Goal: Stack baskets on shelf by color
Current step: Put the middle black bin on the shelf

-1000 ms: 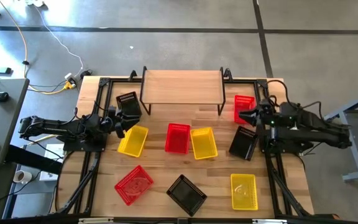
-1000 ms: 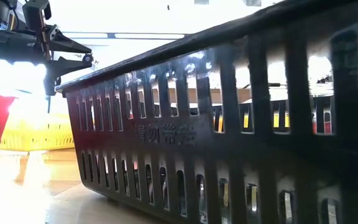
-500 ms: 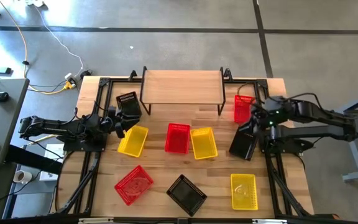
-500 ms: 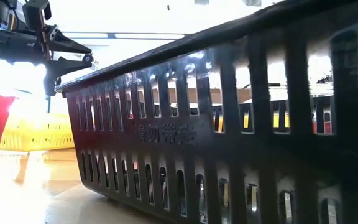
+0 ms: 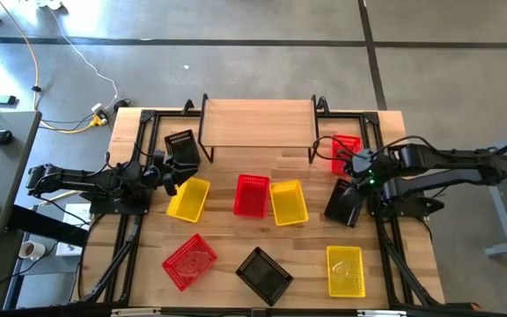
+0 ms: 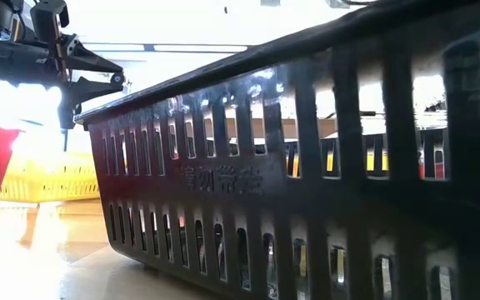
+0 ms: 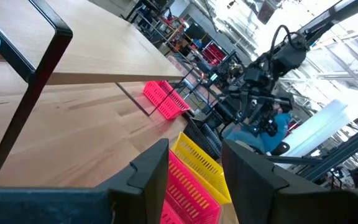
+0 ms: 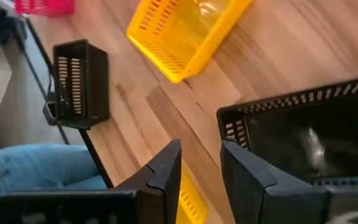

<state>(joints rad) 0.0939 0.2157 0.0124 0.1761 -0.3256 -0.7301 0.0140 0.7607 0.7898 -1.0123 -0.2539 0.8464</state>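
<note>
right gripper [image 5: 356,165] turning and lowering over the table since a second ago, jaws parted, empty, nearing black basket [image 5: 345,202] beside red basket [image 5: 345,151] | left gripper [image 5: 167,179] idling, parted | shelf [image 5: 258,122] bare, no stacking yet

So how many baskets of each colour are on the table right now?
Yellow baskets: 3
Red baskets: 3
Black baskets: 3
Total: 9, none on the shelf yet.
</note>
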